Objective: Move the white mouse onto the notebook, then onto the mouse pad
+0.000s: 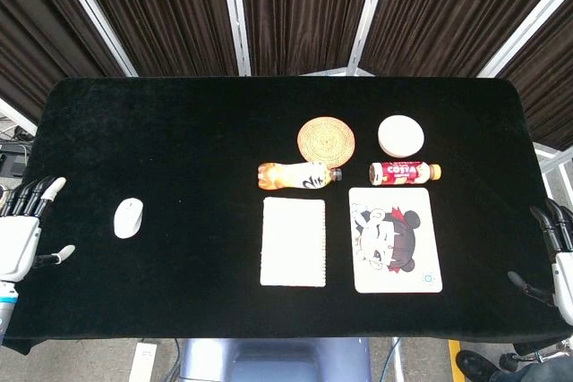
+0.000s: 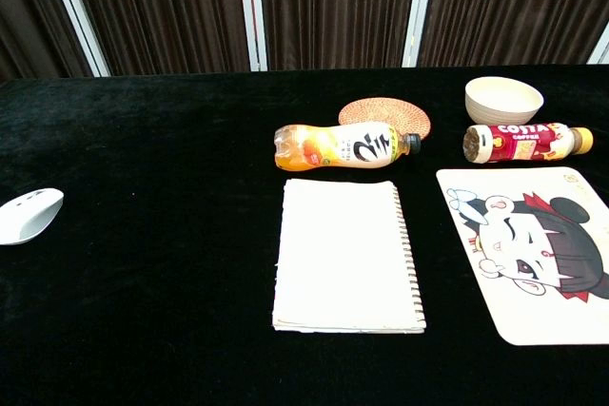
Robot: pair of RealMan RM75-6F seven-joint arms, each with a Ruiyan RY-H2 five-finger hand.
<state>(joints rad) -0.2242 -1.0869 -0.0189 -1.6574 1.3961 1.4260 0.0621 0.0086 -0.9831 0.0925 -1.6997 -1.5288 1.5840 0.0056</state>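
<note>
The white mouse [image 1: 128, 217] [image 2: 29, 215] lies alone on the black table, left of centre. A white spiral notebook [image 1: 293, 241] [image 2: 346, 256] lies flat near the front middle. To its right is the mouse pad [image 1: 394, 239] [image 2: 533, 249] printed with a cartoon face. My left hand [image 1: 25, 233] hangs at the table's left edge, fingers spread, holding nothing, a short way left of the mouse. My right hand [image 1: 557, 261] shows at the right edge, fingers apart and empty. Neither hand appears in the chest view.
An orange drink bottle [image 1: 298, 174] [image 2: 344, 146] lies on its side behind the notebook. A red Costa bottle [image 1: 405, 171] [image 2: 523, 141] lies behind the mouse pad. Further back sit a woven coaster [image 1: 326, 140] [image 2: 385, 115] and a white bowl [image 1: 400, 135] [image 2: 503, 99].
</note>
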